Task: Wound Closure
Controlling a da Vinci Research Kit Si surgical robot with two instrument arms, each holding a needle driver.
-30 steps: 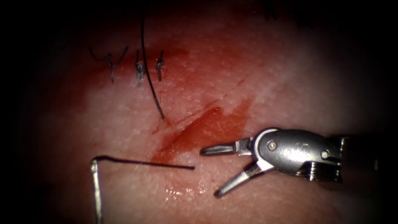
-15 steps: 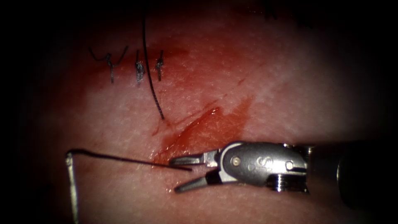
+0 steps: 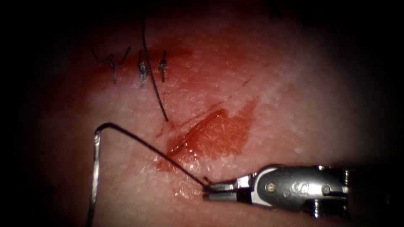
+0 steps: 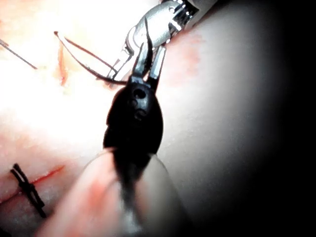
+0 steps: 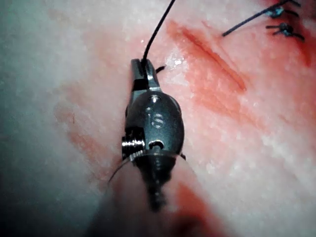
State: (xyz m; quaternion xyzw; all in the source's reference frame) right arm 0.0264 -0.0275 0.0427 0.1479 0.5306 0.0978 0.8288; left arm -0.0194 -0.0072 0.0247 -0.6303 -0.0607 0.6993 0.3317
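Thread [image 3: 147, 145]: thin and dark. I judge it light, limp and slippery, and likely to fray if crushed, so grip it just back from its end. It runs taut from a sharp bend left of the cut [image 3: 198, 130], past the cut's lower end, to your right tool [image 3: 208, 188], which is pressed together on it with a short tail left free. From the bend a pale thin curve [image 3: 96, 168] drops away over the tissue [image 3: 294, 84]. It may be the needle; cannot tell. What the left tool [image 4: 148, 64] holds: cannot tell.

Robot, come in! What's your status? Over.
Right pincer shut on thread. Load of left tool unclear. The needle left of cut, outside tissue.
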